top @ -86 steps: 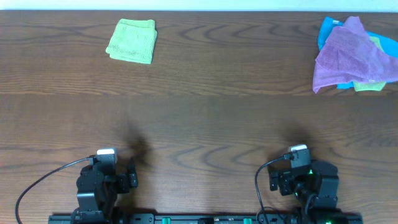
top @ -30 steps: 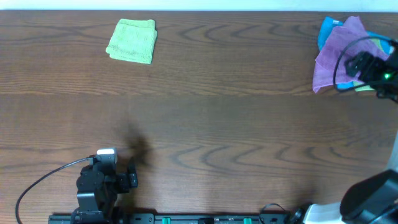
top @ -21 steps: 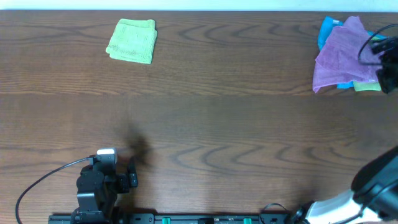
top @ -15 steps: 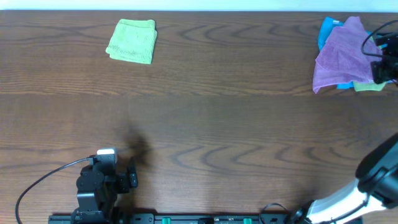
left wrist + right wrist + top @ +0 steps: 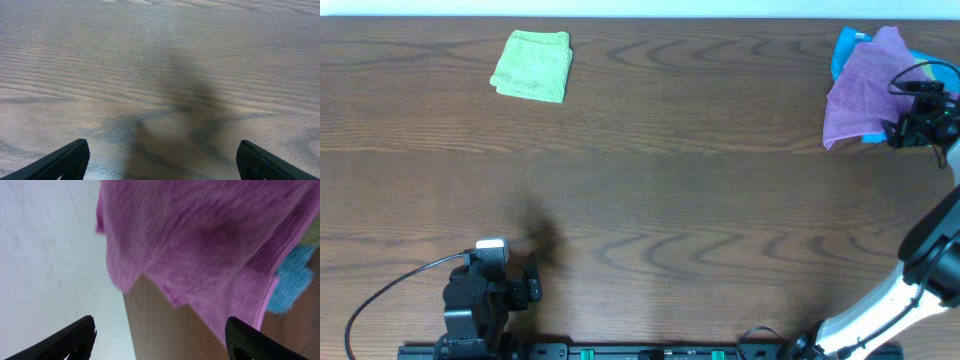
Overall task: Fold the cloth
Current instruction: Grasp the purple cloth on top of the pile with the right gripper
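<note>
The pinkish-purple cloth (image 5: 863, 92) lies crumpled at the far right of the table, on top of blue and green cloths. A small white tag shows on the blue cloth. My right gripper (image 5: 898, 130) is stretched out to the cloth's near right edge, just above it. In the right wrist view the cloth (image 5: 200, 240) fills the upper frame, and the right gripper (image 5: 160, 347) is open and holds nothing. My left gripper (image 5: 533, 283) rests at the front left, far from the cloth. In the left wrist view it (image 5: 160, 167) is open over bare wood.
A lime-green folded cloth (image 5: 532, 65) lies at the far left. A blue cloth (image 5: 290, 287) and a green one (image 5: 912, 140) sit under the purple cloth. The table's far edge and the pale floor or wall (image 5: 50, 255) are close by the right gripper.
My right arm has left its front rest and reached to the pile at the far right. Over the last half second it shifted slightly left and nearer, by the cloth's edge. The left arm is still.
</note>
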